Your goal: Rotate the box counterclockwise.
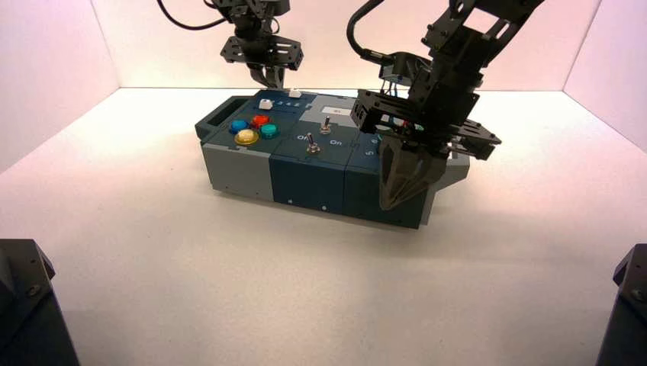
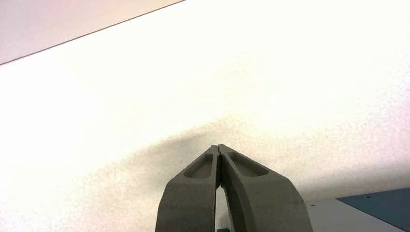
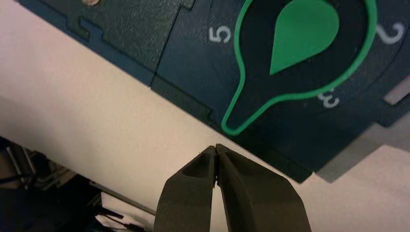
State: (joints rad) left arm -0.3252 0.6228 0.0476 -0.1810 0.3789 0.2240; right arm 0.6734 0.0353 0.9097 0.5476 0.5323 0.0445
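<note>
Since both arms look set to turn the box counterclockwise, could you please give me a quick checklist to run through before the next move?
1. Left gripper shut, at the box's far left corner: ok.
2. Right gripper shut, at the near right corner: ok.
3. Fingertips touching the box walls: cannot tell.
4. Right fingertips clear of the green knob: ok, they sit off the panel edge.
5. Table around the box free for the swing: ok in the high view.
</note>
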